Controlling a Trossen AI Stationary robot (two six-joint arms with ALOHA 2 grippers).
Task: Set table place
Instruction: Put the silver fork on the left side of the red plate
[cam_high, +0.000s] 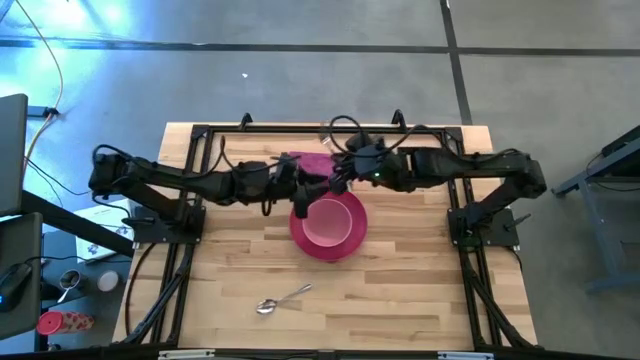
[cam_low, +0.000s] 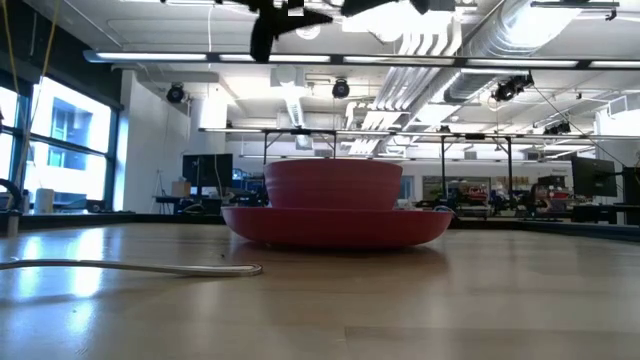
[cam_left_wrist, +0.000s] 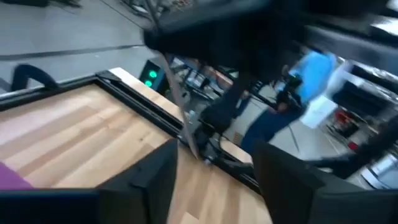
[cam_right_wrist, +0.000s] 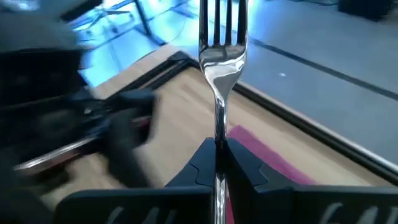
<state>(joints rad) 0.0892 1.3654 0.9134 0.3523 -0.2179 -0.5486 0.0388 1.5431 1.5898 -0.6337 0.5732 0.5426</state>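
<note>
Right tool (cam_right_wrist: 217, 163): I'm seeing it pinching the fork (cam_right_wrist: 221, 56) by the handle, tines sticking out past the fingertips, hovering just off the far rim of the plate (cam_high: 300, 238).
Left tool (cam_high: 300, 197): hanging right at the plate's far-left rim, close to the right one. It's open, but can't tell just how far or whether it's moving, too smeared on my feed.
Bowl (cam_high: 328, 221): sitting inside the plate, mid-surface (cam_high: 400, 290).
Napkin (cam_high: 312, 162): lying just beyond the plate, partly under the arms.
Spoon (cam_high: 283, 298): lying alone on the near side of the plate, a bit to the left.
</note>
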